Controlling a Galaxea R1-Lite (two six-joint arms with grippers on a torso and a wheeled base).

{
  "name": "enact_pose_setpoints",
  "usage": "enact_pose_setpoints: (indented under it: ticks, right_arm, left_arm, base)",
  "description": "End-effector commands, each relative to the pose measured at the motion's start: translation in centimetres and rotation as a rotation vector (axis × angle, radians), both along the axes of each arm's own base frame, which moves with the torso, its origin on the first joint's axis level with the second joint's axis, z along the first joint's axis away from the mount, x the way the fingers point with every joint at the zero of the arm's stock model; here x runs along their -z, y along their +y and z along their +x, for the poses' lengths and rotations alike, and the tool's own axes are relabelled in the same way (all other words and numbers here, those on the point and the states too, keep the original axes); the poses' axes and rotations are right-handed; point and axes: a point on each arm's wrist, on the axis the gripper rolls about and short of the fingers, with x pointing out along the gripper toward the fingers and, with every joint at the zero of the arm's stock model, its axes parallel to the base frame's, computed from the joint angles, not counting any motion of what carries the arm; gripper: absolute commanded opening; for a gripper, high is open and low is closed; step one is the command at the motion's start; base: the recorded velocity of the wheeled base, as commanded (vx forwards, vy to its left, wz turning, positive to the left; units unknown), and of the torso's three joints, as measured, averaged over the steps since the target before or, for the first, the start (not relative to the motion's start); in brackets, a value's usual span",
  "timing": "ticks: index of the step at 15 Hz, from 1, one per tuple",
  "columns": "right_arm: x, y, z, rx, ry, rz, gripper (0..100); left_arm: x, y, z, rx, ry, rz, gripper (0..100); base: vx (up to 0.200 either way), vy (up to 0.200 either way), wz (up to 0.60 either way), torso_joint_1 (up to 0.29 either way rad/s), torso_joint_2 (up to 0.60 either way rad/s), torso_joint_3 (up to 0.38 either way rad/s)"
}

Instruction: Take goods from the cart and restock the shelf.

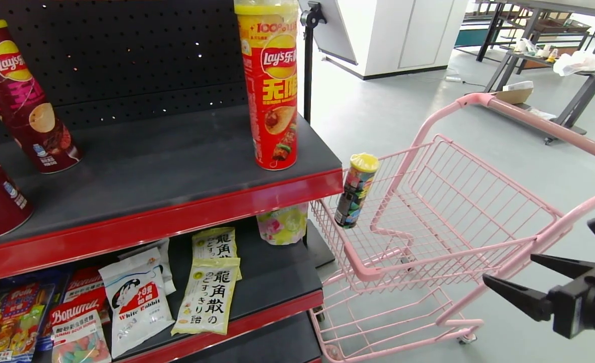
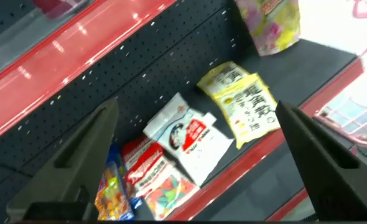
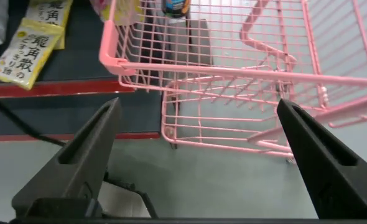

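In pink cart (image 1: 529, 119), at the corner nearest the shelf (image 1: 151, 166): small yellow-lidded can (image 1: 356, 191), leans tilted against the wire wall. On shelf's top board: tall red-yellow chip can (image 1: 273, 85) upright near the right end, dark red cans (image 1: 25, 101) at left. Lower board: candy bags (image 1: 209, 297) lying flat. Right hand (image 1: 509, 269) spread wide, empty, just outside cart's near side. Left hand (image 2: 196, 106) spread wide too, empty, faces the candy bags on lower board.
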Motion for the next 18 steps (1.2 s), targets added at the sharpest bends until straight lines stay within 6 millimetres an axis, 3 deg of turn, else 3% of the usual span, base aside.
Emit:
enact_pose_setpoints:
  ticks: [1, 2, 3, 4, 9, 11, 17, 18]
  right_arm:
    - [2.1, 1.9, 5.9, -0.052, 0.046, 0.0, 100]
    - [3.2, 2.6, 9.2, -0.051, -0.006, 0.013, 100]
    - [3.2, 2.6, 9.2, -0.051, -0.006, 0.013, 100]
    - [4.6, 3.6, 12.9, -0.064, -0.029, 0.026, 100]
    - [6.9, 6.0, 22.4, -0.117, -0.062, 0.075, 100]
    - [7.4, 6.7, 24.7, -0.141, -0.081, 0.088, 100]
    - [7.9, 7.3, 27.3, -0.16, -0.083, 0.096, 100]
    - [8.0, 7.6, 28.7, -0.167, -0.109, 0.102, 100]
  left_arm:
    - [0.3, 0.1, -0.3, 0.008, -0.015, -0.032, 100]
    - [0.4, 0.1, -0.3, 0.01, -0.006, -0.097, 100]
    - [0.4, 0.1, -0.3, 0.01, -0.006, -0.097, 100]
    - [0.4, 0.1, -0.4, 0.002, -0.005, -0.163, 100]
    - [0.6, 0.1, -0.3, 0.028, 0.025, -0.261, 100]
    - [0.7, 0.1, -0.3, 0.028, 0.025, -0.261, 100]
    - [0.6, 0.1, -0.2, 0.023, 0.029, -0.26, 100]
    - [0.6, 0.1, -0.2, 0.02, 0.029, -0.26, 100]
  base:
    - [0.0, 0.0, 0.0, 0.0, 0.0, 0.0]
    - [0.0, 0.0, 0.0, 0.0, 0.0, 0.0]
    - [0.0, 0.0, 0.0, 0.0, 0.0, 0.0]
    - [0.0, 0.0, 0.0, 0.0, 0.0, 0.0]
    - [0.0, 0.0, 0.0, 0.0, 0.0, 0.0]
    - [0.0, 0.0, 0.0, 0.0, 0.0, 0.0]
    - [0.0, 0.0, 0.0, 0.0, 0.0, 0.0]
    - [0.0, 0.0, 0.0, 0.0, 0.0, 0.0]
